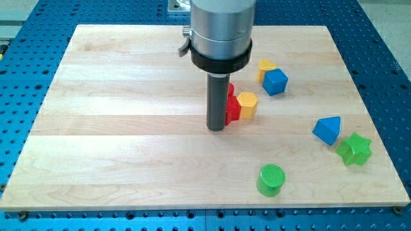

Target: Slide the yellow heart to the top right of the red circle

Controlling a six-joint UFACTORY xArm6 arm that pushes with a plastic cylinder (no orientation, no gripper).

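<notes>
My tip [217,128] touches a red block [232,108] beside a yellow block [247,104].

Lab bench: wooden board [128,128] on blue perforated metal table [385,77], robot rig.

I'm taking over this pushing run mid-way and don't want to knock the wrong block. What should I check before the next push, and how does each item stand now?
1. Tip position known: ok; my tip rests on the board, just to the view's left of the red block.
2. Yellow block located: ok, touching the red block's right side.
3. Its heart shape confirmed: no, it is a hexagon.
4. Red circle confirmed: cannot tell; the rod hides part of the red block.
5. Second yellow block, beside the blue cube, ruled out: no.
</notes>
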